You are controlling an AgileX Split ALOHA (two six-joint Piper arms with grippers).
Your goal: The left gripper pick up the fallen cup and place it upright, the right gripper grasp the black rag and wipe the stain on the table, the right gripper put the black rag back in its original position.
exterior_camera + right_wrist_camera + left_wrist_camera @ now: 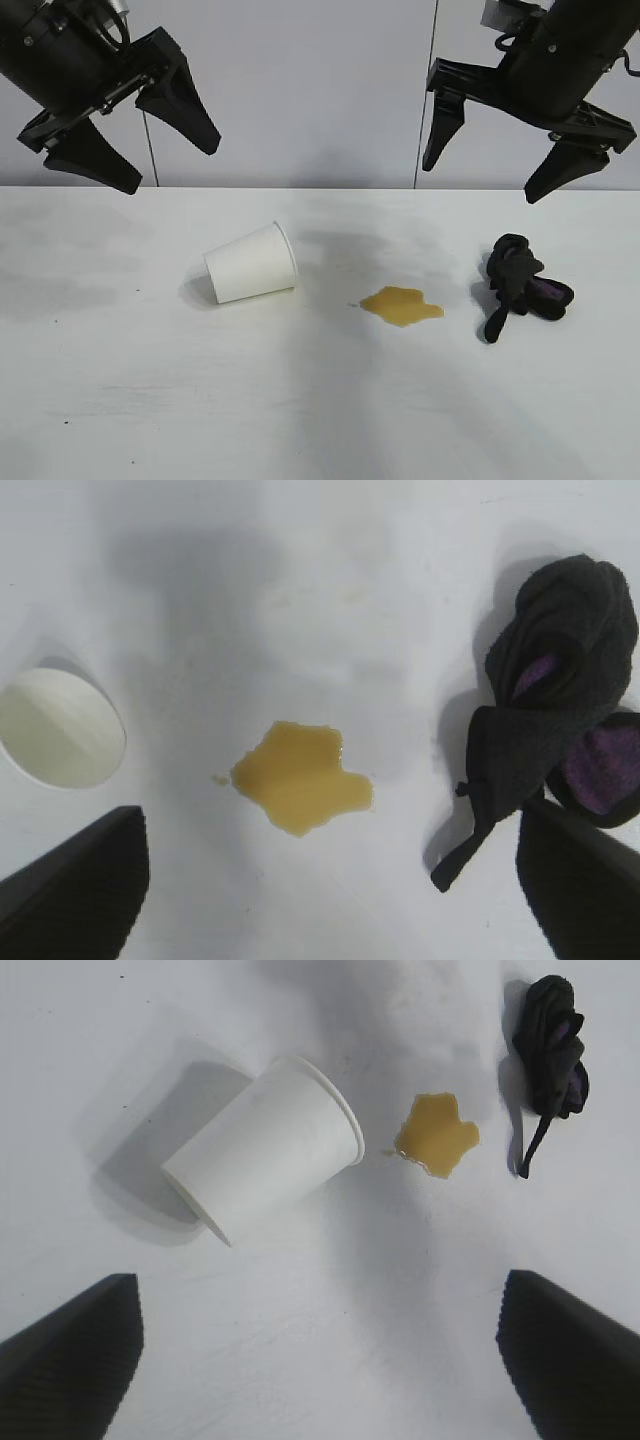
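The white paper cup [251, 263] lies on its side on the table [150, 400], left of centre, its rim toward the stain; it also shows as the cup [262, 1147] and the cup [60, 727] in the wrist views. A yellow-brown stain [401, 305] spreads at the middle, also the stain [437, 1135] and the stain [300, 778]. To its right sits the bunched black rag [518, 284], rag [549, 1052], rag [555, 710], showing some purple. My left gripper [170, 165] hangs open high above the cup's left. Up at the right, well above the rag, my right gripper [483, 178] is open too. Nothing is held.
A pale panelled wall [320, 90] rises behind the table's far edge. Bare white tabletop stretches in front of the cup, stain and rag, with faint grey smudges at the left [60, 295].
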